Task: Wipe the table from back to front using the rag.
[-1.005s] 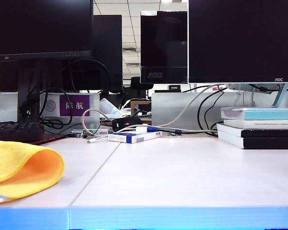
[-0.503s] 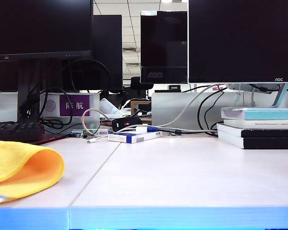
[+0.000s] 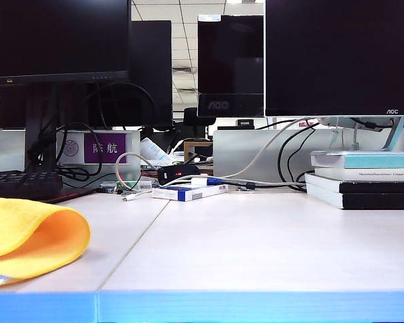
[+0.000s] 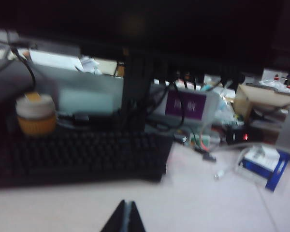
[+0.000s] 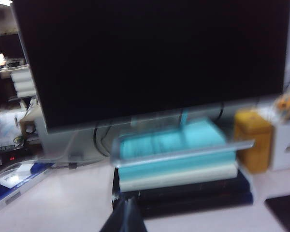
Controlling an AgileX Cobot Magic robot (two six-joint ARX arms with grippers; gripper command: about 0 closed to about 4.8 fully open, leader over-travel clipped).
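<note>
The yellow-orange rag [image 3: 34,235] lies folded over at the front left of the pale table [image 3: 256,249], close to the blue front edge. Neither arm shows in the exterior view. In the left wrist view my left gripper [image 4: 127,207] is shut and empty, its tips pressed together above bare table [image 4: 208,203] just short of a black keyboard [image 4: 77,154]. The right wrist view has my right gripper [image 5: 128,202] shut and empty too, over the table [image 5: 63,203] in front of a stack of books [image 5: 179,169]. No rag appears in either wrist view.
Dark monitors [image 3: 337,57] line the back. A black keyboard [image 3: 23,185] sits at the back left and a book stack [image 3: 363,182] at the back right. A blue-and-white box [image 3: 188,192] and cables [image 3: 256,182] lie mid-back. A yellow cup [image 4: 35,116] stands behind the keyboard.
</note>
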